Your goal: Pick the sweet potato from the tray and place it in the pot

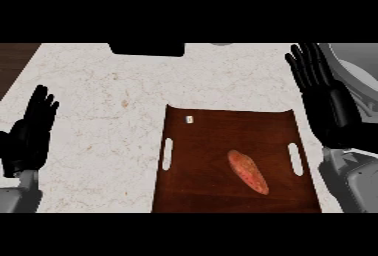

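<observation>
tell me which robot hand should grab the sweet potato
Right. The sweet potato lies toward the tray's right side, nearer the open right robot hand; the left robot hand rests far off.

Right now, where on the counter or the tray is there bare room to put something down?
The widest bare patch is the pale marble counter between the open left hand and the dark brown wooden tray. The tray's upper half, above the orange sweet potato, is also free. The right edge is crowded by the open right hand.
</observation>
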